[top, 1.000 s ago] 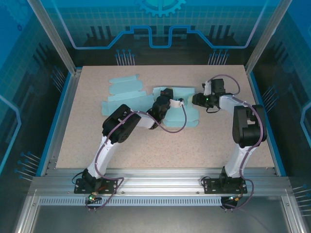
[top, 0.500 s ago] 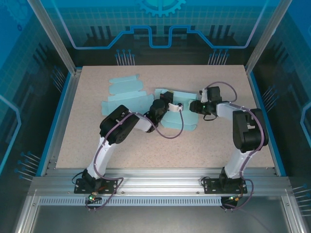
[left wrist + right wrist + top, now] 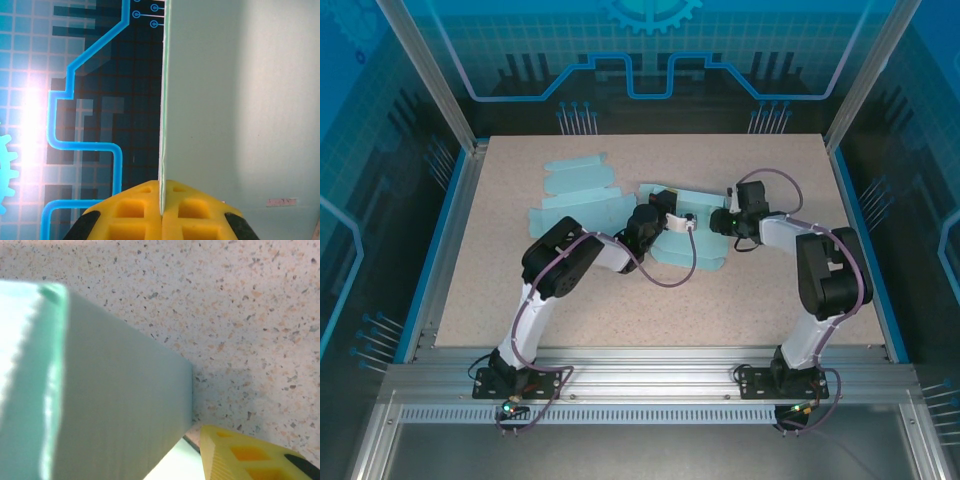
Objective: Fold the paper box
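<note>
Top external: the right hand (image 3: pixel 724 221) now sits closer, at three o'clock of the paper box (image 3: pixel 692 252) at counter (image 3: pixel 620 300) centre, so a wall fold looks near. Left wrist: the left hand (image 3: pixel 161 192) is clamped on the box's edge. Right wrist: a finger (image 3: pixel 240 455) flanks the box; whether that hand grips, I cannot tell.

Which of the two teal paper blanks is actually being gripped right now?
The centre blank, between the arms: the left gripper is pinched shut on its edge. The far-left blank lies flat, untouched.
</note>
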`<state>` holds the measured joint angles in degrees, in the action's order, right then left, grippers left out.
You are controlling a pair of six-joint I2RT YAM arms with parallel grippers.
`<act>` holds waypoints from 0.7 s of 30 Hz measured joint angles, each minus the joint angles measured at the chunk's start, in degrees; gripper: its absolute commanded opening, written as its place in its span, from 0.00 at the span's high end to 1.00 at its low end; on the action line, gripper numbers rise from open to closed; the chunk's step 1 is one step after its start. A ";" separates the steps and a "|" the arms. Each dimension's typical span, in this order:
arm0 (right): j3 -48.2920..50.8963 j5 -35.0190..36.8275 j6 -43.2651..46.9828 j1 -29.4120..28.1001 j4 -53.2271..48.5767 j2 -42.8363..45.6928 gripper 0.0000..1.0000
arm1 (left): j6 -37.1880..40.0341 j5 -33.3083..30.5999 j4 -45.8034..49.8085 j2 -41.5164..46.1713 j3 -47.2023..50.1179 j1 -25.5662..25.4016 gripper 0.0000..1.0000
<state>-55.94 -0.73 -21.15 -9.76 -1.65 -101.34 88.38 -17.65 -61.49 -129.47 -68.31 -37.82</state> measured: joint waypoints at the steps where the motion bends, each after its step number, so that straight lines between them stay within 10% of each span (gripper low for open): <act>1: 0.00 0.81 0.00 -0.37 0.24 0.00 0.57 | -0.24 0.07 0.31 0.13 0.00 0.00 1.00; 17: 0.00 9.64 2.14 -3.50 2.60 -0.04 0.88 | -2.97 0.15 2.89 1.29 -0.04 -0.02 1.00; 21: 0.00 12.41 2.82 -4.44 2.32 -0.04 0.92 | -3.37 0.15 2.75 1.29 -0.04 -0.11 0.83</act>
<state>-55.94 11.68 -18.33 -14.20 0.67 -101.38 85.01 -17.50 -58.74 -128.18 -68.36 -37.93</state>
